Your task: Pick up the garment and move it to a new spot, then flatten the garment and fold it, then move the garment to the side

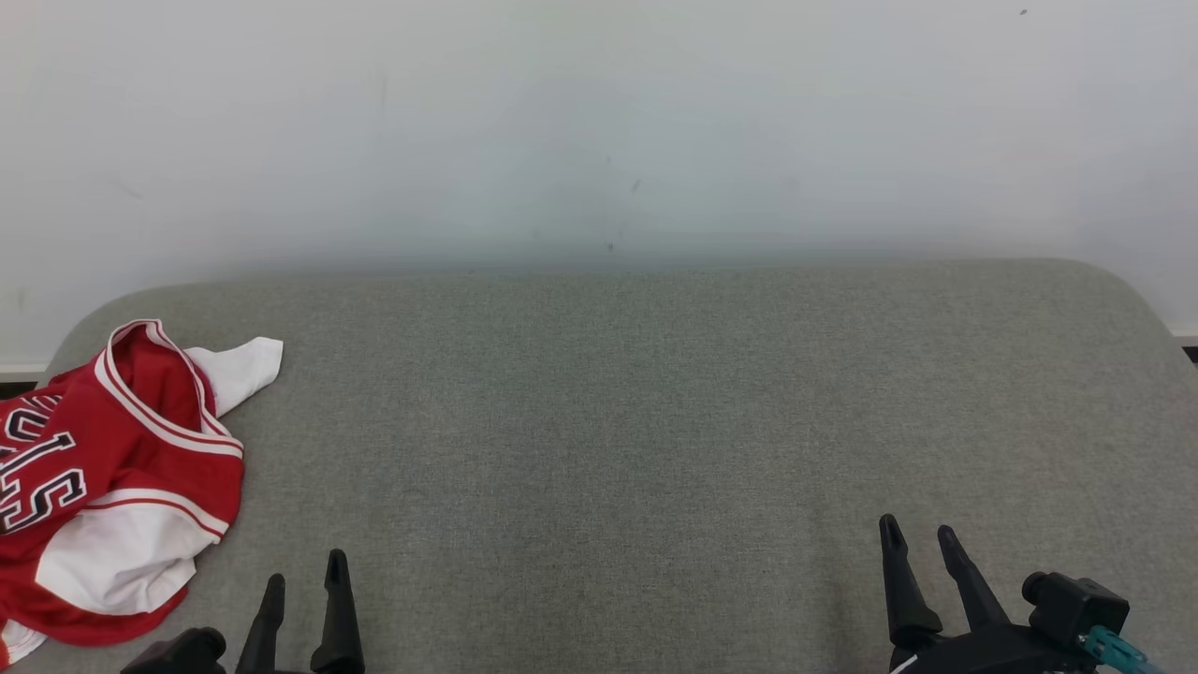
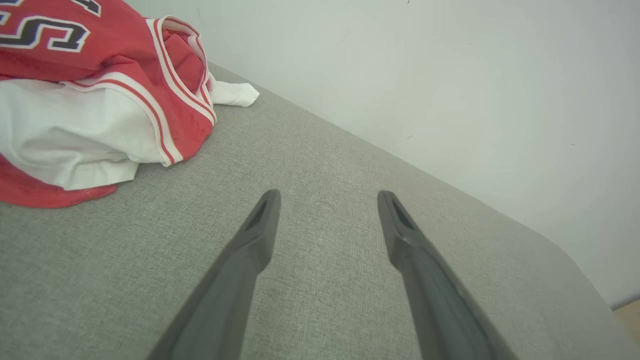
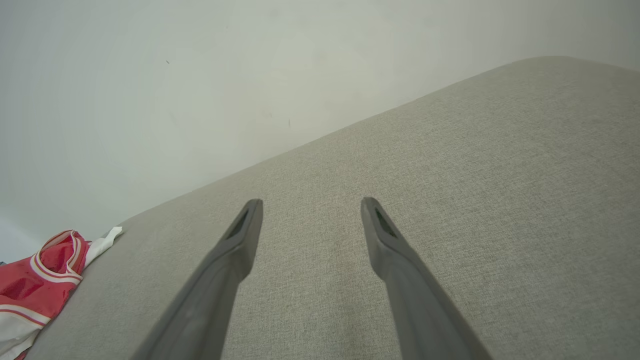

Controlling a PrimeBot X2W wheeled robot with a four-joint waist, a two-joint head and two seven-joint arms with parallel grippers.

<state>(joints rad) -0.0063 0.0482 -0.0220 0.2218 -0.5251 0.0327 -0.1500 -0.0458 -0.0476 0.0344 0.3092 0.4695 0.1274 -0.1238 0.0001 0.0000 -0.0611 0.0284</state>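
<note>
Crumpled red-and-white jersey (image 1: 112, 468) at nine o'clock, nothing near it, grey fabric surface (image 1: 608, 421), white wall (image 1: 599, 122) at twelve, left gripper (image 1: 305, 569) and right gripper (image 1: 917, 527) both spread apart

1. Garment (image 1: 112, 477): red jersey, white trim and side panels, black white-edged lettering.
2. Crumpled in a heap, unfolded.
3. Lying at far left edge of grey padded surface (image 1: 655, 421).

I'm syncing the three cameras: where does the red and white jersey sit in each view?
Head view: jersey at the left edge, on the grey cushion.
Left wrist view: jersey in the upper left corner.
Right wrist view: jersey in the lower left corner.
Shared landmark: its white sleeve tip.
</note>
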